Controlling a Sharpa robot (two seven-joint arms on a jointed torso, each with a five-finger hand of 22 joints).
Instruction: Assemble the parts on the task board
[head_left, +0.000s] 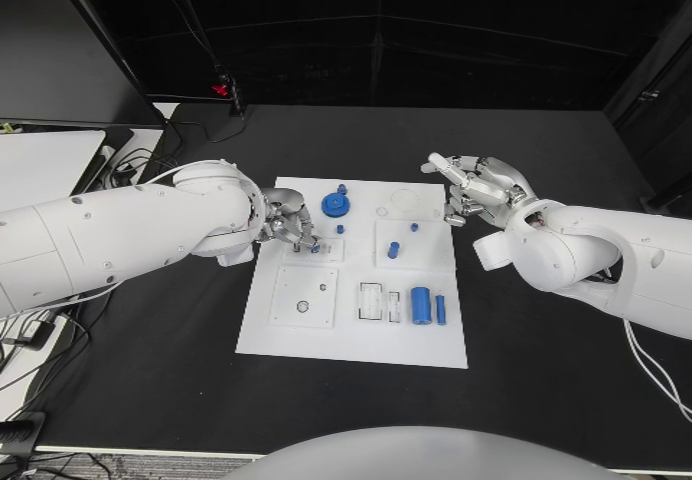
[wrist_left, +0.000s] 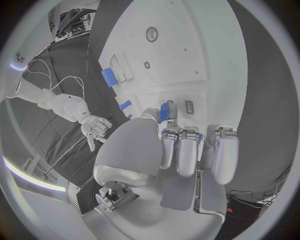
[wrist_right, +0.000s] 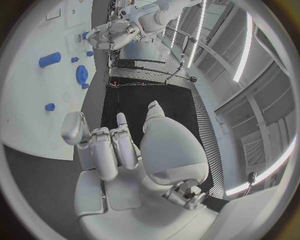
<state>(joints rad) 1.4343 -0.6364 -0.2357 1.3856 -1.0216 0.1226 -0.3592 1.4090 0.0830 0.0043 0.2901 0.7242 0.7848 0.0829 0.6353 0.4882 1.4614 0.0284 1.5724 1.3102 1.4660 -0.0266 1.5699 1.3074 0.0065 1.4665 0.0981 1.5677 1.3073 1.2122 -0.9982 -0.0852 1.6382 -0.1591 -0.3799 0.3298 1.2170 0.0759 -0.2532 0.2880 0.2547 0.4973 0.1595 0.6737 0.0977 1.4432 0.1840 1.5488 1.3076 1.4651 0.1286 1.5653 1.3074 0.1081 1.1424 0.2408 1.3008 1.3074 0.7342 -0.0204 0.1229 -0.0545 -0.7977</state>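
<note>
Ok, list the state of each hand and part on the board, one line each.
left hand: over the board's left edge, fingers pinching a small blue part.
right hand: open, holds nothing, beside the board's far right corner.
blue gear: on the task board.
blue cylinder: lying flat on the board.

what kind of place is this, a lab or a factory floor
Most likely a robotics lab or test cell. A white task board with small blue parts lies on a black table, cables trail off its edge, and long ceiling strip lights run overhead in the right wrist view.
</note>
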